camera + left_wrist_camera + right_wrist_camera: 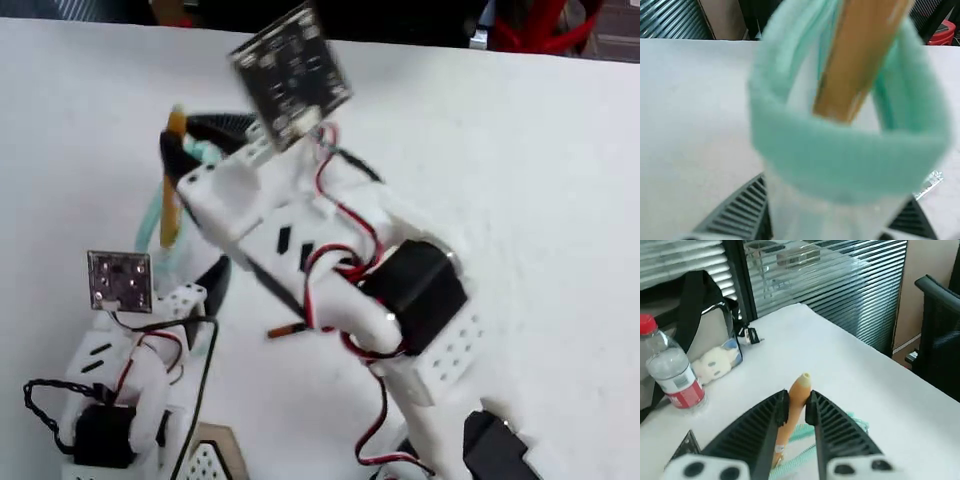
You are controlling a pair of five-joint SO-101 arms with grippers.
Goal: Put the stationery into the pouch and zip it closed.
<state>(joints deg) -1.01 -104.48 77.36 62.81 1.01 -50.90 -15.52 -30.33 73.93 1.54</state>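
The right gripper [796, 399] leans down, pinching an orange pen [801, 384] — its end is inside the green pouch [840, 160] that the left gripper [836, 225] squeezes.

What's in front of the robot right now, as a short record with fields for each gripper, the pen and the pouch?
left gripper: holds the pouch, mouth open
right gripper: shut on the orange pen
orange pen: lower end at the pouch mouth
task state: pouch not yet closed
elsewhere on table: bottle, bag
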